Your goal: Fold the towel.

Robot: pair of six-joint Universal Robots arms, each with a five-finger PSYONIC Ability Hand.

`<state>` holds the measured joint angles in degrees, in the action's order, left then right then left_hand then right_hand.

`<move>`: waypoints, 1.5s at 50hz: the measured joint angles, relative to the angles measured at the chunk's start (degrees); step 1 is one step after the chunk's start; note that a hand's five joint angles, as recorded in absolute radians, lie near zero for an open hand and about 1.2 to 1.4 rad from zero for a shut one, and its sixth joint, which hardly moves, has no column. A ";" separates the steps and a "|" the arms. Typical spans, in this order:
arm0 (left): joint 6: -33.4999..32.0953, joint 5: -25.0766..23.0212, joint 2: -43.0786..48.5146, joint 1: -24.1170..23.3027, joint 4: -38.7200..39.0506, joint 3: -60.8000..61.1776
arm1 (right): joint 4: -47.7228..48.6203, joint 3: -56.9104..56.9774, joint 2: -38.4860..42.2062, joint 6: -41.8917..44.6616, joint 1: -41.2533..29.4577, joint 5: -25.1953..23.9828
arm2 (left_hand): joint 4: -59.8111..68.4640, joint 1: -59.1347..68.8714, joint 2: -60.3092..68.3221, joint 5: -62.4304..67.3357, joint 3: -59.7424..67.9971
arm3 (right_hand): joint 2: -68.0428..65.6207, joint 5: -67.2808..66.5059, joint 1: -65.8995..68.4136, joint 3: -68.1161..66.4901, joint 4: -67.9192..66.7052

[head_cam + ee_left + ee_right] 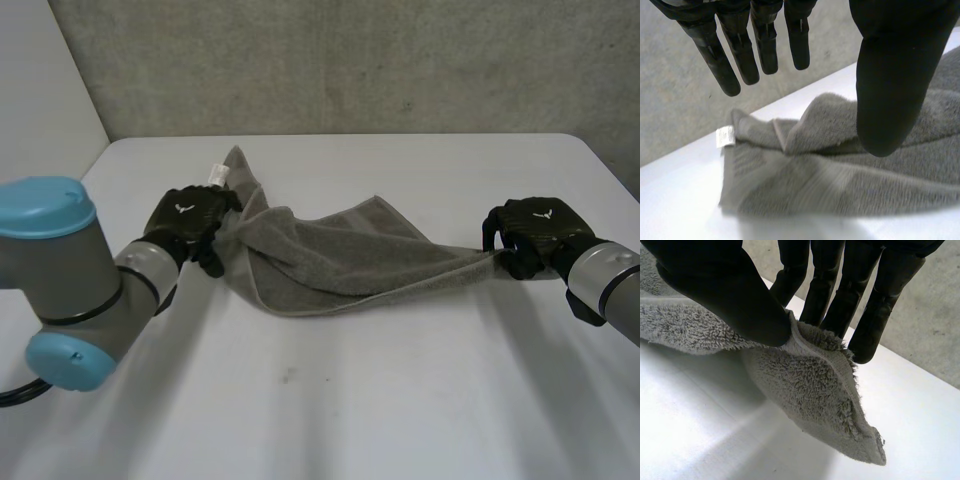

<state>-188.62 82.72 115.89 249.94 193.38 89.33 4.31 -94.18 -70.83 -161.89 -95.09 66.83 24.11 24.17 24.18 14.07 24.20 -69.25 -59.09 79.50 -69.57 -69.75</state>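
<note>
Fingers point(867, 332) and thumb of right hand point(535, 232) pinching a corner of fuzzy grey terry towel point(340, 255) on smooth white table point(400, 400). Left hand point(190, 225) over opposite bunched end, fingers point(722, 70) straight, released, seen from left wrist, beside small white label point(725, 136).

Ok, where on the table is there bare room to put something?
The near stretch of the table, this side of the towel between the arms, is bare; so is the far strip behind it. The middle is crowded: towel spanning left hand to right hand.
</note>
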 measured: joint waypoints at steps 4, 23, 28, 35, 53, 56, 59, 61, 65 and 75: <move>0.00 -0.45 -0.79 1.50 0.30 2.59 | 0.72 -0.09 1.09 -0.90 -0.03 -0.03 | 3.83 3.79 3.77 3.72 3.67 | 0.00 0.00 0.00 0.00 0.00; -19.09 -18.49 7.78 3.02 0.88 -1.96 | 1.33 -0.74 1.93 -0.97 -0.17 -0.16 | 9.92 10.05 10.07 9.60 10.03 | 0.00 0.00 0.00 0.00 0.00; -26.92 -20.26 12.16 3.42 -0.32 -6.50 | 1.75 -1.19 1.96 -0.94 -0.12 -0.14 | 13.97 13.97 13.90 13.75 13.87 | 0.00 0.00 0.00 0.00 0.00; -31.35 -20.25 16.45 3.48 -3.57 -11.72 | 2.01 -1.52 2.10 -0.87 -0.07 -0.12 | 15.63 15.58 15.57 15.46 15.53 | 0.00 0.00 0.00 0.00 0.00; -32.37 -20.05 19.57 3.38 -4.92 -14.45 | 2.09 -1.37 2.64 -0.47 0.52 -0.15 | 40.33 39.78 40.24 39.95 40.18 | 0.00 -0.01 0.00 0.00 0.00; -32.38 -20.01 19.50 3.39 -4.88 -14.33 | 2.10 -1.23 2.64 -0.45 0.62 -0.14 | 42.77 41.54 42.69 41.86 42.58 | 0.00 -0.01 0.00 0.00 0.00; -32.44 -19.93 19.24 3.42 -5.03 -14.19 | 2.03 -0.97 2.59 -0.44 0.75 -0.10 | 44.60 42.59 44.49 43.45 44.45 | 0.00 -0.01 0.00 0.00 0.00; -32.48 -19.83 18.87 3.45 -5.16 -14.10 | 1.87 -0.64 2.41 -0.46 0.81 -0.08 | 44.94 42.74 44.84 43.60 44.77 | 0.00 -0.01 0.00 0.00 0.00; -32.48 -19.35 16.31 3.72 -5.60 -13.64 | 1.22 0.64 1.58 -0.50 0.82 -0.01 | 45.37 43.07 45.26 44.11 45.21 | 0.00 -0.01 0.00 0.00 0.00; -27.75 -17.56 -4.00 4.35 -9.52 -11.23 | -11.57 14.92 -7.95 -0.47 0.53 0.29 | 45.62 42.99 45.41 44.34 45.41 | 0.00 -0.01 0.00 0.00 0.00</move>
<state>-216.37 65.16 111.88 254.30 183.86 78.11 -7.26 -79.26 -78.78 -162.36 -94.56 67.12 69.73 67.16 69.60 58.42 69.61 -69.25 -59.11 79.51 -69.57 -69.75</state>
